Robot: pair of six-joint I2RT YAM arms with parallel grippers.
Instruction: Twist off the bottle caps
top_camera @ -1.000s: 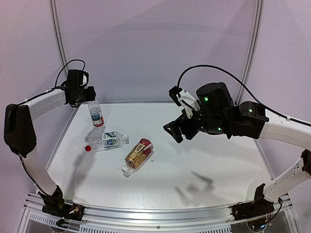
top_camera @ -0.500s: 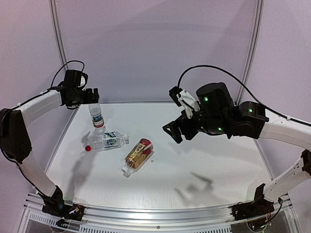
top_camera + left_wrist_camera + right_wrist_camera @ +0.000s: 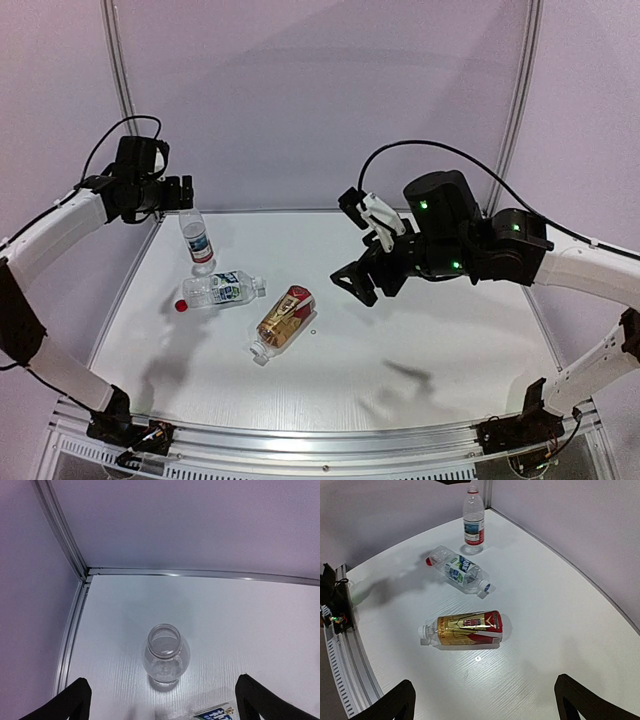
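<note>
A clear bottle with a blue-white-red label [image 3: 198,238] stands upright at the back left; from above its mouth [image 3: 164,641] is open, with no cap on it. My left gripper [image 3: 182,192] hovers above it, open and empty [image 3: 165,700]. A clear bottle with a green-blue label [image 3: 225,289] lies on its side with a red cap [image 3: 181,305] [image 3: 428,561] loose by its base. The amber bottle [image 3: 283,317] [image 3: 468,627] lies nearer, and its whitish cap [image 3: 423,630] is on. My right gripper [image 3: 346,240] hangs open over the table's middle, empty [image 3: 487,700].
Aluminium rails run along the table's left edge [image 3: 70,630] and front edge [image 3: 320,440]. Lilac walls close in the back and sides. A tiny white ring [image 3: 478,658] lies beside the amber bottle.
My left gripper opened, let go of the upright bottle's top, and drew up and to the left. The bottle stayed standing. My right gripper shifted slightly left.
</note>
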